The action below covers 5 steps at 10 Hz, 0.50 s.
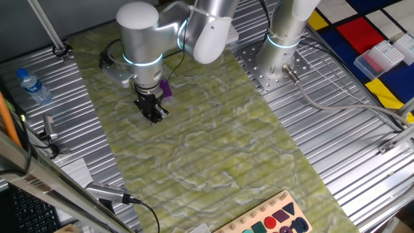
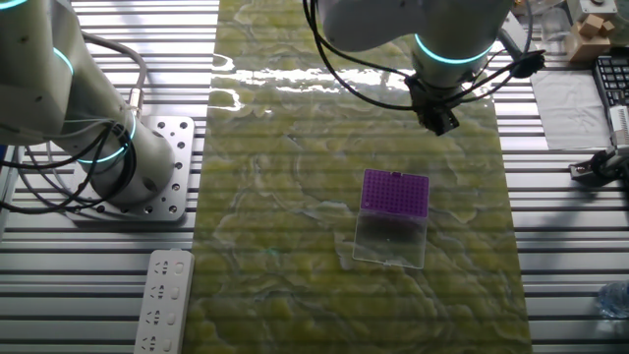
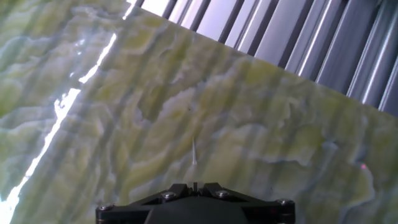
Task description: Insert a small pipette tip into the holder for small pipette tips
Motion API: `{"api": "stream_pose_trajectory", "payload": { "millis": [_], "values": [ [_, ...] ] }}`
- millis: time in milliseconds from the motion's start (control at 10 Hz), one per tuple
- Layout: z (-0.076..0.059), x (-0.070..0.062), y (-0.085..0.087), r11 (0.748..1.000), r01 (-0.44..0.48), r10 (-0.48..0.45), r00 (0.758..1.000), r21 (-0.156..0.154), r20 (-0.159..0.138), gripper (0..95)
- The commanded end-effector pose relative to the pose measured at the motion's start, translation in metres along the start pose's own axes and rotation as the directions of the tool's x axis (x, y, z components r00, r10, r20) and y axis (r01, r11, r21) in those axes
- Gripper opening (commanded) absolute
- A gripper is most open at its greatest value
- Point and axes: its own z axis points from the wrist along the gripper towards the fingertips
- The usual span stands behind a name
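The purple holder (image 2: 395, 192) lies flat on the green marbled mat with a clear lid (image 2: 390, 239) open beside it; a bit of it shows behind the arm in one fixed view (image 1: 167, 88). My gripper (image 2: 439, 119) hangs above the mat, away from the holder toward the mat's far edge. In the hand view my gripper (image 3: 195, 185) is shut on a thin clear pipette tip (image 3: 194, 154) that points out over bare mat. The holder is out of the hand view.
A second arm's base (image 2: 118, 167) stands on the metal table beside the mat. A white power strip (image 2: 162, 300) lies near the front. A water bottle (image 1: 33, 86), a clear box with a pink base (image 1: 381, 58) and a shape board (image 1: 275, 220) sit at the edges.
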Motion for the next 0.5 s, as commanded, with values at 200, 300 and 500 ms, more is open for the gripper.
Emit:
{"api": "stream_pose_trajectory", "payload": {
  "millis": [200,300,500],
  "values": [
    [0.0071,0.0016,-0.0015,1.000,0.006,-0.006,1.000,0.009,0.017,19.0],
    [0.0089,0.0017,-0.0017,1.000,0.007,-0.007,1.000,0.010,0.024,19.0],
    [0.0117,0.0008,-0.0014,1.000,0.009,-0.009,0.999,0.012,0.036,19.0]
  ]
}}
